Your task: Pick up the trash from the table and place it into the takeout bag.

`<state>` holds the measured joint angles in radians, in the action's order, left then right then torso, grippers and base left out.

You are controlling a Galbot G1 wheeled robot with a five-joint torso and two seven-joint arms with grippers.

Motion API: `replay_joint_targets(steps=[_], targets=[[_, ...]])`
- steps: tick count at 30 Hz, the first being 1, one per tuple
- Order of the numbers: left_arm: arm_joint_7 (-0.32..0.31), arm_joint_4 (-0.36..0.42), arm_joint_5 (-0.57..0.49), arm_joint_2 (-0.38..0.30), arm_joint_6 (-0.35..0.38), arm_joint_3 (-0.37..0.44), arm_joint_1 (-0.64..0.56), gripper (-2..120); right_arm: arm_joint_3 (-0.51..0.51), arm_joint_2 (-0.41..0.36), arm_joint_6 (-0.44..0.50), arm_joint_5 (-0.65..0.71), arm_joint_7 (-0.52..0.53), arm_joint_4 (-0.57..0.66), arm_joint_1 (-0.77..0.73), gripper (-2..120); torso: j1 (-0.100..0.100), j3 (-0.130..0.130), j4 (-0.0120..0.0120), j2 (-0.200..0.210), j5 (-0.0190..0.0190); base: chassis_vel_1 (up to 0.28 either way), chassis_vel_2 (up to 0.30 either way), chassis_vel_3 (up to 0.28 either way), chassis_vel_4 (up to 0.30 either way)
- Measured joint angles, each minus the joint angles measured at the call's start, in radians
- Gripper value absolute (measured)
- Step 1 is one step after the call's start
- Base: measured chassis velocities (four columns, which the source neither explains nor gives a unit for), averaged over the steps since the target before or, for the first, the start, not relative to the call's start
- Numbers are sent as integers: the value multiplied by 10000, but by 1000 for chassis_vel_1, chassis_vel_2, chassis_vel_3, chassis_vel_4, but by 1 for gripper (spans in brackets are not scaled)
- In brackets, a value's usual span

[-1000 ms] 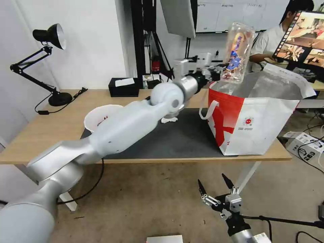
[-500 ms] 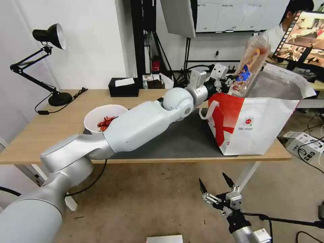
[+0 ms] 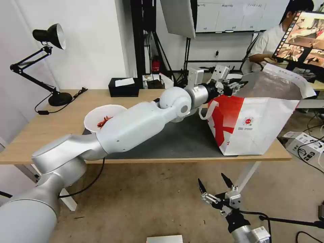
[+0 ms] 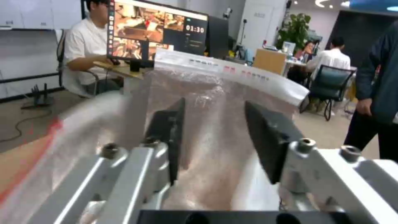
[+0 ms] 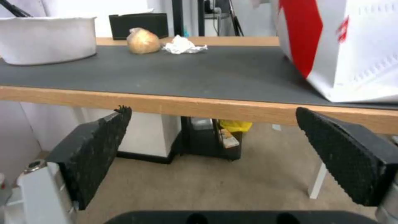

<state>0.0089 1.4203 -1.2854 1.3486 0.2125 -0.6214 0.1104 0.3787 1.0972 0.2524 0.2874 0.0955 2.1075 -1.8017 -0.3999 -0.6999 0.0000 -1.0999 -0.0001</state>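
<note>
**Desk:** Trash on the table [image 3: 50, 135]: what is left, and what could go wrong?

**Photographer:** A white bowl [image 3: 98, 118] with red shell scraps sits at the mat's [image 3: 175, 141] left end, partly behind the left arm. From the right wrist camera, a beige lump [image 5: 143, 40] and a crumpled tissue [image 5: 182, 45] lie side by side farther back on the mat. The risk, as I judge it, is that arm: stretched high across the table, it could clip the bowl's rim and tip the scraps out if it swings low.

**Desk:** And the grippers?

**Photographer:** The left gripper [image 3: 236, 84] hangs at the near rim of the takeout bag [image 3: 266, 125], jaws spread and empty, foil lining showing between them. A careless pull could snag the rim or the strap handle [image 3: 206, 108] and drag the bag. All the trash in sight lies well apart from it, back along the arm. The right gripper [image 3: 216, 189] waits wide open below the table edge, holding nothing.
</note>
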Motion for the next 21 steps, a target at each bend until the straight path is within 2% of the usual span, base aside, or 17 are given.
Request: replay_joint_targets(steps=[2,3,6,7,9,11,13,15,18,19,21], targets=[[-64,112,-81,-50,0,107,-86,60,-58,-2,-29,13,-2,72,-2,100,0,0,-2,0,0,0,0,0,0],[-64,112,-81,-50,0,107,-86,60,-58,-2,-29,13,-2,72,-2,100,0,0,-2,0,0,0,0,0,0],[-153,599,50,-426,-42,309,-299,75,-83,-26,-48,9,-4,183,-12,100,1,0,-3,0,0,0,0,0,0],[-153,599,50,-426,-42,309,-299,75,-83,-26,-48,9,-4,183,-12,100,1,0,-3,0,0,0,0,0,0],[-273,1159,131,-916,-42,546,-623,85,-19,-67,-49,7,-3,221,-19,100,0,0,-1,-1,-1,0,0,0,0],[-306,1382,144,-1116,-46,677,-796,88,9,-88,-49,7,-4,226,-22,100,0,0,-1,0,-1,0,0,0,0],[-380,1988,292,-1776,-177,1089,-1398,97,49,-152,-37,6,-4,227,-18,100,0,0,0,-1,-2,0,0,0,0],[-381,2148,425,-2028,-346,1245,-1654,99,51,-165,-31,6,-5,227,4,100,1,0,1,-1,-3,0,0,0,0],[-378,2688,794,-2846,-716,1869,-2516,100,7,-247,-24,8,-10,174,184,100,0,-1,2,0,-3,0,0,0,0],[-378,2688,794,-2846,-716,1869,-2516,100,7,-247,-24,8,-10,174,184,100,0,-1,2,0,-3,0,0,0,0],[-368,3103,1122,-3423,-827,2318,-3070,100,-97,-348,-27,54,-9,169,294,100,0,0,-2,0,-2,0,0,0,0]])
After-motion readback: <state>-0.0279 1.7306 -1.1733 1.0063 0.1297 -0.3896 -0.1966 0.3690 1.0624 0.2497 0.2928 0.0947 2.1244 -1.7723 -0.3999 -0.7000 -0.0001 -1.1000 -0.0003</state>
